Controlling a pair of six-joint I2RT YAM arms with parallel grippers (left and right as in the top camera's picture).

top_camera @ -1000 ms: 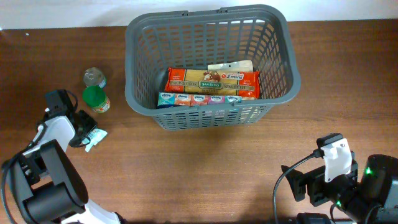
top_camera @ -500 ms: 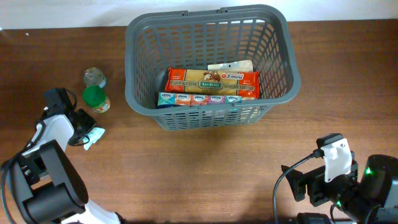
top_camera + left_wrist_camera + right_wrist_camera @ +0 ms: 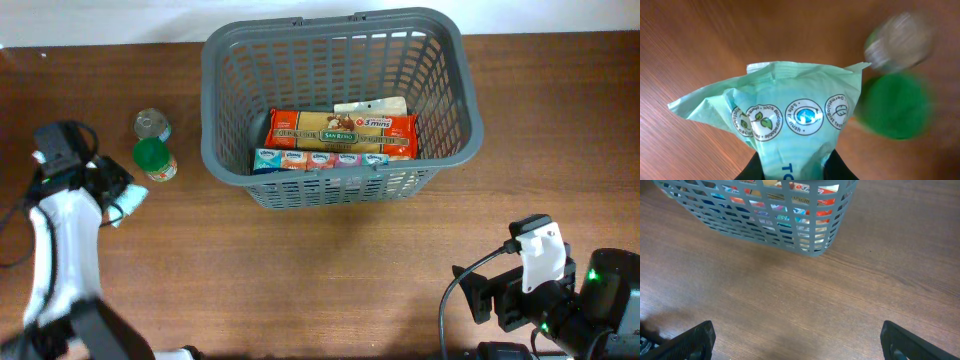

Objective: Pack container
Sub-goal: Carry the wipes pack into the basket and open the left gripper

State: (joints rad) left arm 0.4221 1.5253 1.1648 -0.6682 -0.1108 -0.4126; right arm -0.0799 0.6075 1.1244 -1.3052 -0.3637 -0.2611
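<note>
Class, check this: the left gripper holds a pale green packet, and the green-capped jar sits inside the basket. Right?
No. The left gripper holds the pale green packet, but the green-capped jar stands on the table outside the basket, as the overhead view shows.

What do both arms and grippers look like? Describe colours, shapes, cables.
Left arm: white link, black joints, thin black cable. Right arm: black housing, white block, looping black cable, green light. Left gripper and right gripper: plain black fingers.

grey basket [image 3: 330, 187] (groceries [image 3: 342, 131] inside), left claw [image 3: 112, 188] gripping pale packet [image 3: 127, 202]
</note>
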